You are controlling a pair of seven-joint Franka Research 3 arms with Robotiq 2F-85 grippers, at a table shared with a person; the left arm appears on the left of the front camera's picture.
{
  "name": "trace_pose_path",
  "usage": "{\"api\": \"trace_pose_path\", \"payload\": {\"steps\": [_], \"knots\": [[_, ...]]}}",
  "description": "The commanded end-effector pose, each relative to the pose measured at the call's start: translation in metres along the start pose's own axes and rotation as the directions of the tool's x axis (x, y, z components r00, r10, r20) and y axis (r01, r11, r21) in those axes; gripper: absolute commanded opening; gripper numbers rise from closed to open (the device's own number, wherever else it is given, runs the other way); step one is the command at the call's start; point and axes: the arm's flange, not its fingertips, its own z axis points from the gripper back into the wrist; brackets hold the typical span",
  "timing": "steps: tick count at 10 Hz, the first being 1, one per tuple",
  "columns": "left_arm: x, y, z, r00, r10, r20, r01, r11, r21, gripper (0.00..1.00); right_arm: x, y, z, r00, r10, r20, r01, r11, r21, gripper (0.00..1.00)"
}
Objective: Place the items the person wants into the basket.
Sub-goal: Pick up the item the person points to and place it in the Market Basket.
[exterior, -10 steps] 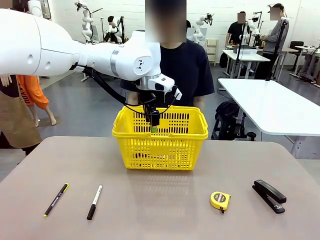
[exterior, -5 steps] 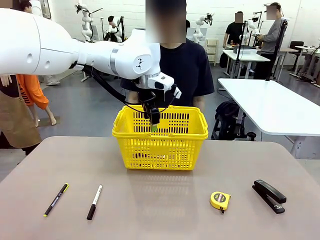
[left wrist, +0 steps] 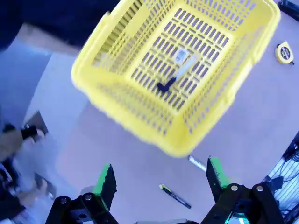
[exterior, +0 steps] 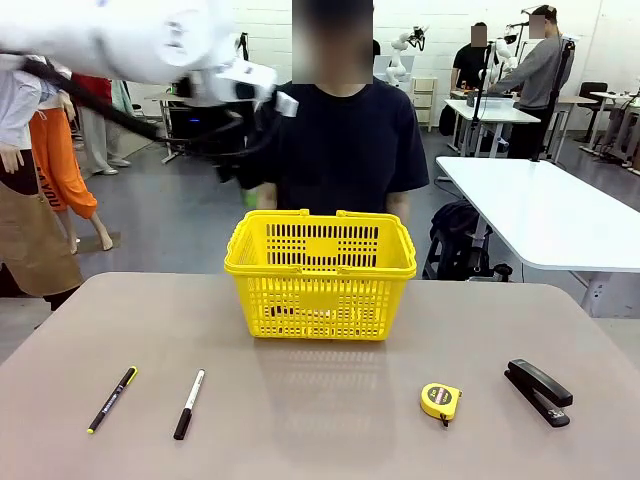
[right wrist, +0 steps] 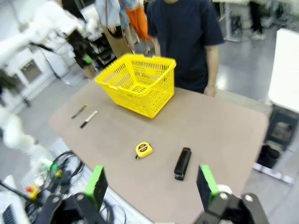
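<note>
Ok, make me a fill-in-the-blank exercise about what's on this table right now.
1. The utility knife lies ____ the basket.
2. In the front view, the stapler lies to the ____ of the tape measure.
3. The left gripper stands ____.
Missing words: inside; right; open.

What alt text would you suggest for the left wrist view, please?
Seen from above, the yellow basket holds a utility knife on its floor. The open left claw hovers over the table, a pen near it and a tape measure at upper right.
</note>
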Motion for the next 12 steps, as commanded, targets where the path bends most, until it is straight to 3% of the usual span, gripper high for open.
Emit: {"api": "trace_pose_path", "payload": {"steps": [1,3,5,7,8,9,12], "knots": [[-0.103,-0.021,-0.004,0.995,0.068,0.072,-0.071,0.997,0.034,1.0,0.001,0.001,-0.002,1.0,0.005,0.005,-0.005,1.0,0.014,1.0],[-0.166,-0.027,-0.001,0.984,0.16,0.082,-0.164,0.985,0.046,1.0,0.001,0.001,-0.002,1.0,0.005,0.005,-0.005,1.0,0.014,1.0],[-0.199,-0.034,0.008,0.973,0.208,0.096,-0.215,0.974,0.068,1.0,0.001,0.001,-0.002,1.0,0.005,0.005,-0.005,1.0,0.014,1.0],[-0.203,-0.03,0.011,0.971,0.232,0.054,-0.236,0.968,0.083,1.0,0.001,0.001,-0.002,1.0,0.005,0.005,-0.005,1.0,0.014,1.0],[-0.191,-0.029,0.008,0.959,0.283,-0.007,-0.281,0.952,0.121,1.0,0.001,0.001,-0.002,1.0,0.005,0.005,-0.005,1.0,0.014,1.0],[-0.211,-0.031,0.009,0.974,0.212,0.079,-0.217,0.974,0.063,1.0,0.001,0.001,-0.002,1.0,0.005,0.005,-0.005,1.0,0.014,1.0],[-0.211,-0.031,0.009,0.974,0.212,0.079,-0.217,0.974,0.063,1.0,0.001,0.001,-0.002,1.0,0.005,0.005,-0.005,1.0,0.014,1.0]]}}
